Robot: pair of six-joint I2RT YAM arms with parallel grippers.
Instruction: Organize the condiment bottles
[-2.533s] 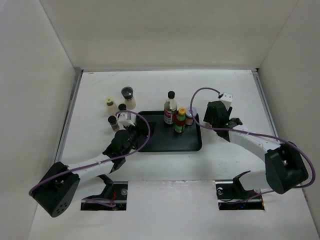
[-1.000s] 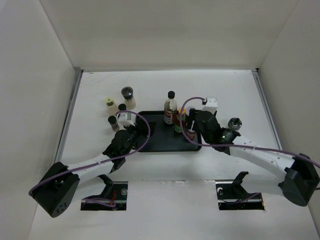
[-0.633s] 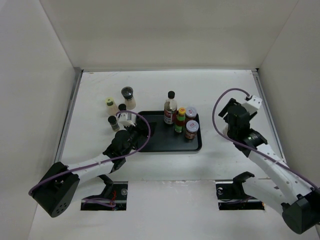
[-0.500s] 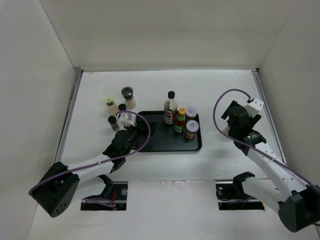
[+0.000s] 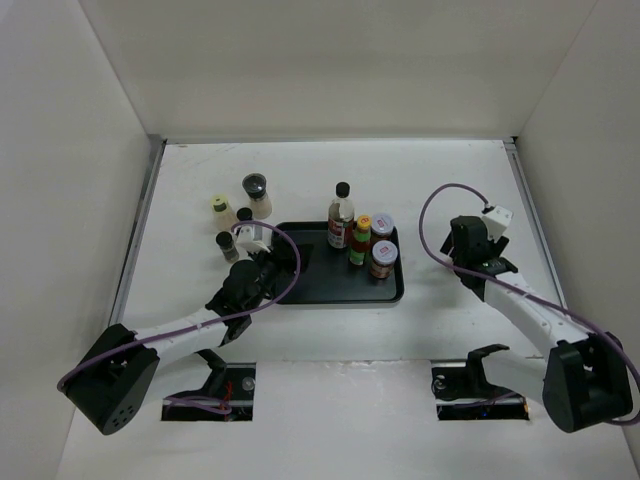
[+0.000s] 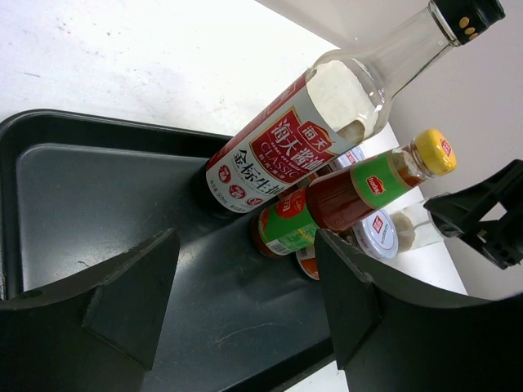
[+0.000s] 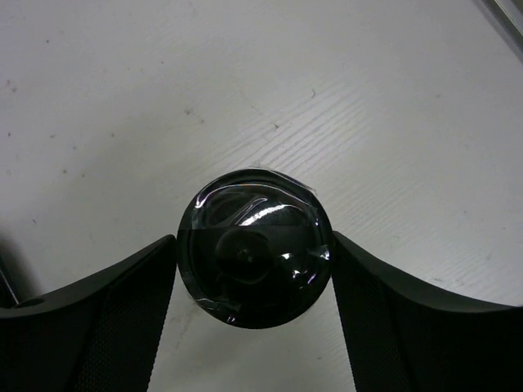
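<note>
A black tray [image 5: 310, 280] holds a tall clear black-capped bottle [image 5: 341, 215], a red yellow-capped sauce bottle [image 5: 360, 240] and two short jars [image 5: 383, 258]. They also show in the left wrist view: the bottle [image 6: 327, 114] and the sauce bottle [image 6: 359, 192]. Several spice jars [image 5: 257, 190] stand on the table left of the tray. My left gripper [image 5: 268, 258] [image 6: 245, 245] is open and empty over the tray's left part. My right gripper [image 5: 468, 248] [image 7: 253, 238] is open, its jaws flanking a dark-lidded jar [image 7: 255, 253] that stands on the table right of the tray.
White walls enclose the table on the left, back and right. A metal strip [image 5: 140, 230] runs along the left edge. Two cut-outs with the arm mounts [image 5: 220, 385] sit at the near edge.
My right gripper set a jar in the tray's right side, then swung right and came down around the dark-lidded jar. My left arm has not moved.
</note>
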